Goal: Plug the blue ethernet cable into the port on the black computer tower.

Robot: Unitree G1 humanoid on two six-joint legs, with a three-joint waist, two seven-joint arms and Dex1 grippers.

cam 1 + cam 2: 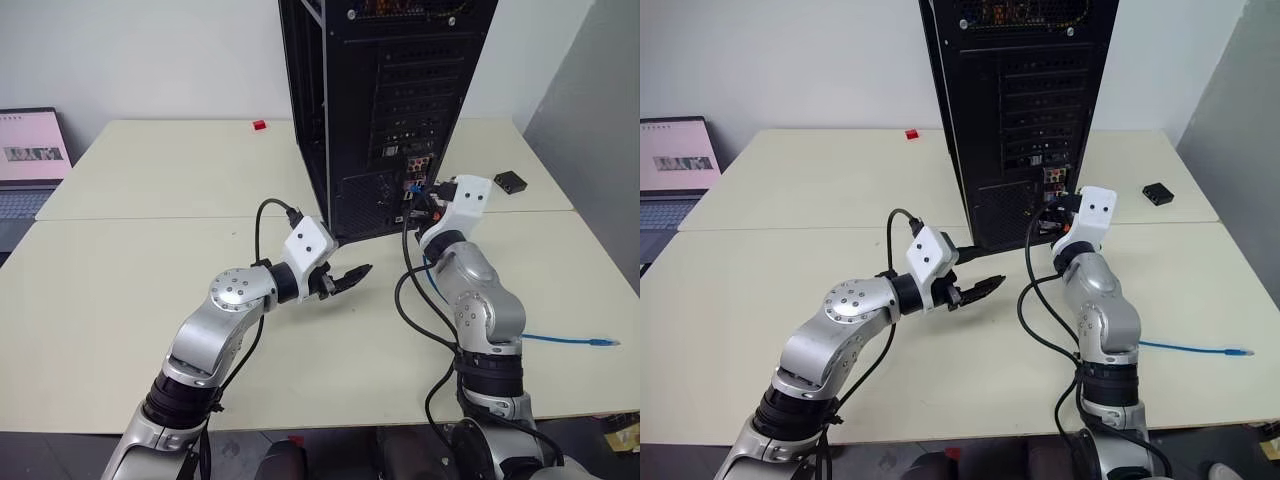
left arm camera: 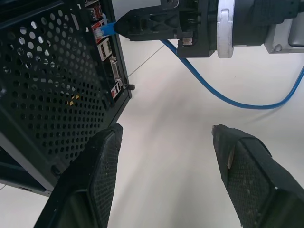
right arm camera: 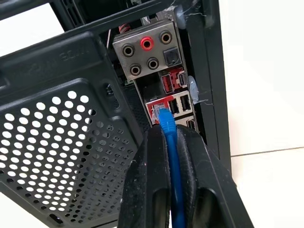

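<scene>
Your right pincer (image 3: 173,142) clamps the blue ethernet cable (image 3: 168,124) just behind its plug to steer it at the port (image 3: 158,110) on the black computer tower (image 1: 385,90), left pincer (image 1: 350,277) apart, idle beside it above the table (image 1: 150,280).

**A:** Lighting looks pretty even and bright, soft overhead room light. The cream table (image 1: 150,290) shows no real glare, just faint soft shadows under the arms.

**B:** Agreed. The black computer tower (image 1: 385,100) swallows detail in the head views, its rear panel reads dark. In the left wrist view the near fingers (image 2: 95,180) look fairly sharp, and the perforated panel is crisp. The right wrist view is sharp on the connector cluster.
</scene>
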